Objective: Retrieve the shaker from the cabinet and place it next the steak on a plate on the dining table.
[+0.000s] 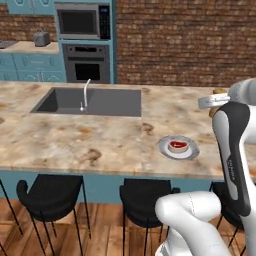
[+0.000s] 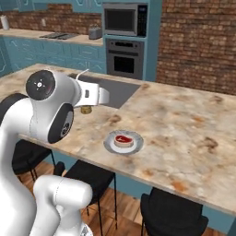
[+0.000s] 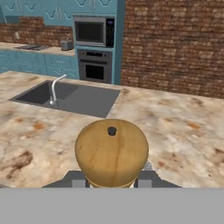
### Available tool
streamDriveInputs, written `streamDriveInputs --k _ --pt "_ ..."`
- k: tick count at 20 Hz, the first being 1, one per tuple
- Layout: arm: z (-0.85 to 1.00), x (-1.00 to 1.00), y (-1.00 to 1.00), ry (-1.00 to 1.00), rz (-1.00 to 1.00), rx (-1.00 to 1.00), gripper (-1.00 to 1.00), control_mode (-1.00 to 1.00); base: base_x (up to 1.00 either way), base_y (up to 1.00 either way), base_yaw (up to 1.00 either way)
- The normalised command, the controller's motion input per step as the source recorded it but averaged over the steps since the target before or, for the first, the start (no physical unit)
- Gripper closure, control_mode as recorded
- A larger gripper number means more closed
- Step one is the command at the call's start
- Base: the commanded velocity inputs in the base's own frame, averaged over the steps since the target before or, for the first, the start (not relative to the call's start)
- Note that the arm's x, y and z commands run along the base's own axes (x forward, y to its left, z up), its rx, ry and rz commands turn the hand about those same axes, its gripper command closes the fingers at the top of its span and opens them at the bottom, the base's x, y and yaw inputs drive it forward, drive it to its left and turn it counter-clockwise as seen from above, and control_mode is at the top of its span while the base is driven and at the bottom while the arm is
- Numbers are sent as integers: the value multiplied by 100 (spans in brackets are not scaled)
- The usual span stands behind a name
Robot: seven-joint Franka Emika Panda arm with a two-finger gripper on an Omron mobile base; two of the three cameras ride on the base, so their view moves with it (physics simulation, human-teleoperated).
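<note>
The hand (image 3: 111, 183) is clenching the small tan-brown wooden shaker (image 3: 111, 151), holding it above the beige-orange marbled stone bench (image 1: 75, 140); the small red steak (image 1: 178, 146) is lying on the round light-grey plate (image 1: 192, 152), at the shaker's 7 o'clock in the left base view

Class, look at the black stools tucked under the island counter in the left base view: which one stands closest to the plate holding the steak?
The middle stool, almost directly below the plate with the steak; the left stool sits below the sink.

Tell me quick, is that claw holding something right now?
Gripper: shut on the shaker, held above the dining table.
</note>
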Motion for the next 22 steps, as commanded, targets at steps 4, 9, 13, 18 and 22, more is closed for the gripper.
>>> streamDriveInputs --k 4,9,13,18,22 --pt "0 0 0 0 0 0 100 100 90 -36 16" --pt "0 0 0 0 0 0 100 100 78 -41 19" --pt "0 0 0 0 0 0 100 100 67 -49 26" --pt "0 0 0 0 0 0 100 100 52 -35 23" --pt "0 0 0 0 0 0 100 100 26 0 6"
